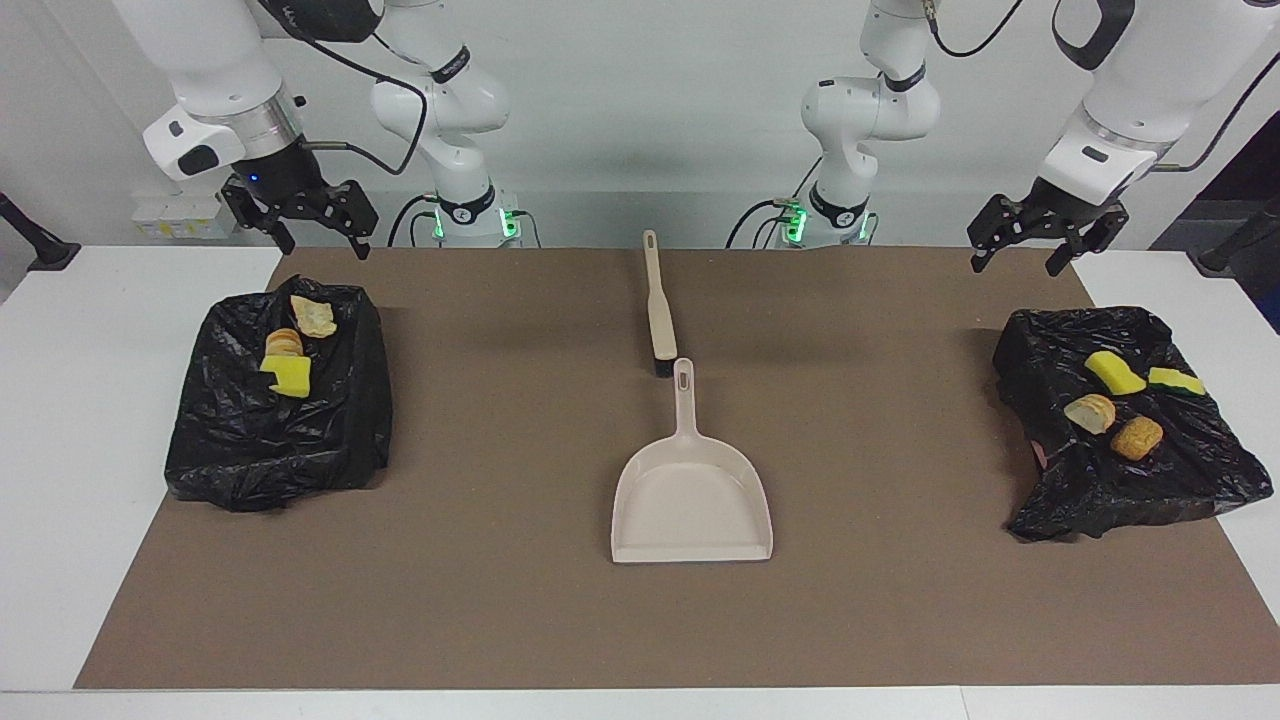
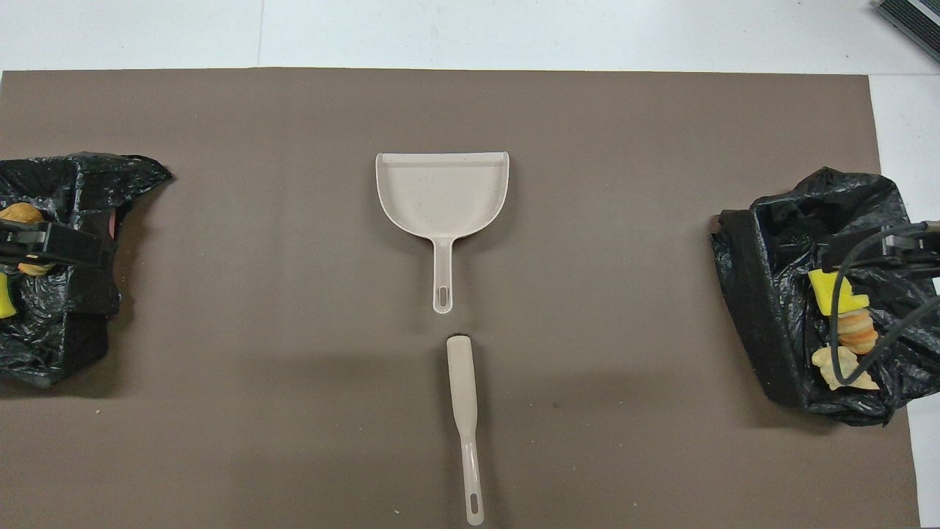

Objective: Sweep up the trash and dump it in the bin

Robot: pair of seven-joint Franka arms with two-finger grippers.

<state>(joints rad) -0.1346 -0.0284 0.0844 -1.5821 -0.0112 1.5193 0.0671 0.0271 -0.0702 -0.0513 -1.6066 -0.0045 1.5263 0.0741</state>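
1. In the facing view, a flat brown mat is covering most of a white table, and a plain pale wall is closing the room off where the two white robot arms are standing on bases that are showing green lights.
2. A beige plastic dustpan is lying mid-mat with its handle pointing toward the robots, and a beige brush with a dark bristle end is lying just nearer to them, almost touching that handle.
3. The trash is sitting on two crumpled black plastic bags: three scraps, yellow and tan, on the bag at the right arm's end, and four scraps on the bag at the left arm's end.
4. The right gripper is hanging over the table edge by its bag, fingers spread and empty; the left gripper is hanging over the mat's corner by its own bag, fingers likewise spread and empty.
5. Dark lettering is showing on the arms' links, but I cannot tell what it says.
6. In the overhead view, the mat is filling nearly the whole picture, with white table showing past it.
7. The dustpan and brush are lying in line, while the right arm's cable is crossing its bag; the other bag is lying at the mat's left-arm end.
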